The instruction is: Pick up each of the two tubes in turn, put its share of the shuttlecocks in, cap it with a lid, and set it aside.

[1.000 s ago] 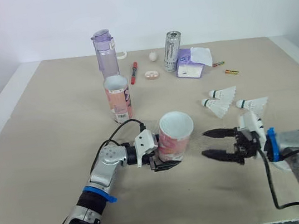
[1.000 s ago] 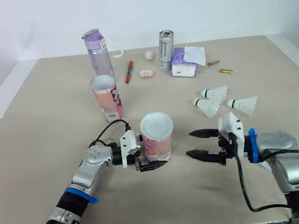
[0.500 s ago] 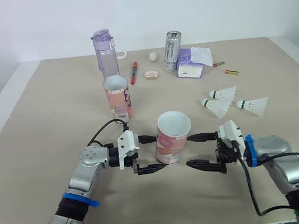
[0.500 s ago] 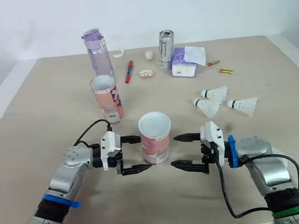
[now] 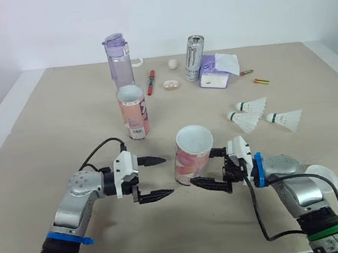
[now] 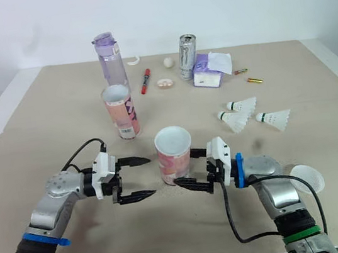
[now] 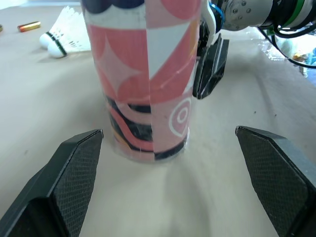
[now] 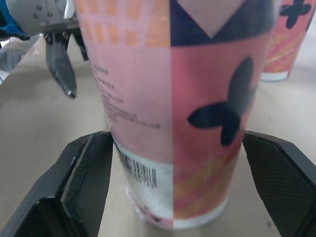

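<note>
Tube (image 5: 193,154) upright at frame centre, lid on | right gripper (image 5: 204,171) spread, straddling its base, probably to grasp | left gripper (image 5: 168,175) spread, centre-left, clear of tube.

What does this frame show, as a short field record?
near tube: upright, capped
far tube: upright, uncapped, behind the near one
left gripper: open, apart from near tube
right gripper: open, one finger on each side of near tube
shuttlecocks: three, lying on table, robot's right
lid: on table by right arm
</note>
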